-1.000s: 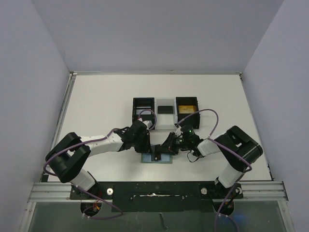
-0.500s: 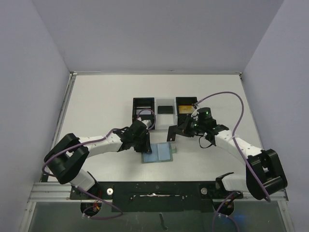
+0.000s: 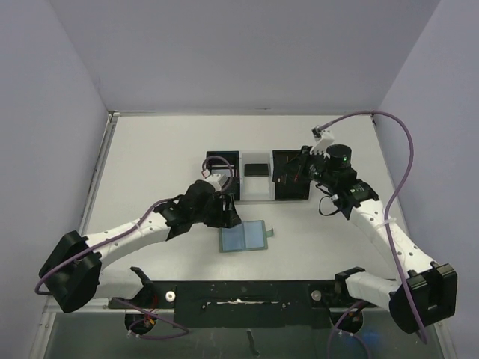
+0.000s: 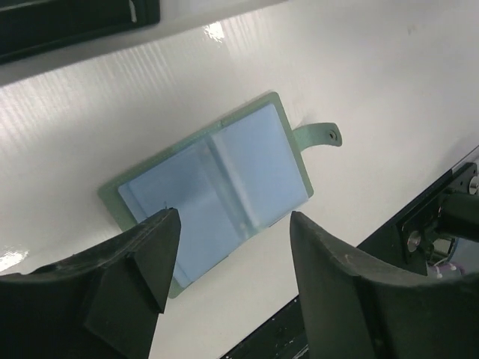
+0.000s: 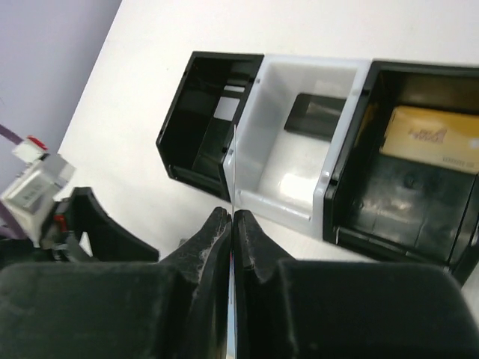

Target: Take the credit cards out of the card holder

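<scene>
The card holder [image 4: 217, 191] lies open and flat on the table [image 3: 150, 164], near the front edge and about midway between the two arms. Both pale blue pockets face up, and its small tab [image 4: 318, 136] sticks out on the right.

The left gripper [image 4: 233, 217] hangs just above the holder's far left corner. Its fingers are spread apart with nothing between them, and the holder shows through the gap.

The right gripper [image 5: 232, 213] is raised over the right end of a row of three boxes at the middle of the table, well apart from the holder. Its fingers are pressed together on a thin card [image 5: 233, 164], which shows edge-on as a pale line in the right wrist view, but its face is black.

In the row, the white box [image 5: 277, 187] in the middle holds a black card [image 5: 318, 116]. The black box [image 5: 389, 202] to its right holds a gold-orange card [image 5: 430, 138].
</scene>
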You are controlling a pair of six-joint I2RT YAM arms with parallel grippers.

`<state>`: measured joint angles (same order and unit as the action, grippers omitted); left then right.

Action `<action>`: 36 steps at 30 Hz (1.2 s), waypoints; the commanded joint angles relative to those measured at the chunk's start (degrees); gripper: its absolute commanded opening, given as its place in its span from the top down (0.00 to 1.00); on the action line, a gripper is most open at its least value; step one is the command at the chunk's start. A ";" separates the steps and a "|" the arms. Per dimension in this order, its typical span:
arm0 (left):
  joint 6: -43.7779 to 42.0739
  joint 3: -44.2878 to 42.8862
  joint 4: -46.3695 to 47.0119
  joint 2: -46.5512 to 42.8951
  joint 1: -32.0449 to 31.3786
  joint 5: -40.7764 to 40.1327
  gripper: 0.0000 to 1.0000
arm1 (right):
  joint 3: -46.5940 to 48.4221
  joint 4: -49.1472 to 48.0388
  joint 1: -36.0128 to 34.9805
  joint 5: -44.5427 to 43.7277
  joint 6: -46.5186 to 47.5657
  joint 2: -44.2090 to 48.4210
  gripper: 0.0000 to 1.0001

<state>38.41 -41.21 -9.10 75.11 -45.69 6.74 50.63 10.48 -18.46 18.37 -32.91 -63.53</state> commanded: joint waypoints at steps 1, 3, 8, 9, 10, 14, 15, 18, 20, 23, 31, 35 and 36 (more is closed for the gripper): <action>0.13 2.40 2.05 -5.82 2.24 -4.30 0.39 | 2.93 -10.04 -2.73 -0.89 14.77 -2.21 1.00; 0.71 3.30 1.52 -7.40 4.49 -3.82 0.36 | 3.13 -11.50 -6.91 -7.65 23.80 -3.97 1.00; 0.43 4.94 -1.90 -9.50 8.23 -2.12 0.35 | 2.63 -15.69 -16.43 -26.19 52.78 -10.56 1.00; 0.38 5.11 -2.29 -9.99 8.51 -2.27 0.35 | 3.15 -16.00 -16.51 -26.53 54.71 -12.68 1.00; 0.39 5.36 -2.48 -10.40 8.67 -2.26 0.35 | 4.10 -15.71 -16.45 -25.06 56.33 -14.20 1.00; 1.31 6.37 -3.04 -11.45 9.27 -2.12 0.34 | 9.19 -11.35 -16.35 -15.19 64.74 -20.32 1.00; 1.52 6.52 -3.10 -11.47 9.34 -1.87 0.34 | 9.98 -11.20 -16.41 -13.92 65.71 -21.64 1.00; 1.29 6.29 -3.05 -11.12 9.55 0.95 0.34 | 11.26 -10.34 -16.11 -10.01 70.70 -24.34 1.00; 0.62 5.58 -3.42 -10.56 9.57 3.27 0.34 | 12.12 -10.70 -15.47 -8.80 71.58 -25.94 1.00; 1.31 5.89 -1.94 -10.12 10.04 5.77 0.33 | 15.38 -7.67 -14.53 -8.64 71.58 -29.03 1.00; 2.69 5.70 -1.32 -8.69 11.22 6.81 0.33 | 17.44 -6.20 -14.31 -10.43 76.02 -32.91 0.95; 3.11 5.65 -1.55 -7.66 11.45 7.80 0.33 | 19.80 -3.92 -14.15 -11.47 77.78 -35.63 0.95; 3.59 6.06 -0.86 -7.65 11.50 8.21 0.33 | 19.73 -5.04 -14.00 -11.76 78.42 -36.13 0.96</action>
<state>41.10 -34.63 -12.91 67.18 -34.74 12.60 67.26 6.37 -32.93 7.94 42.11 -98.63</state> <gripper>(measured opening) 0.654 0.053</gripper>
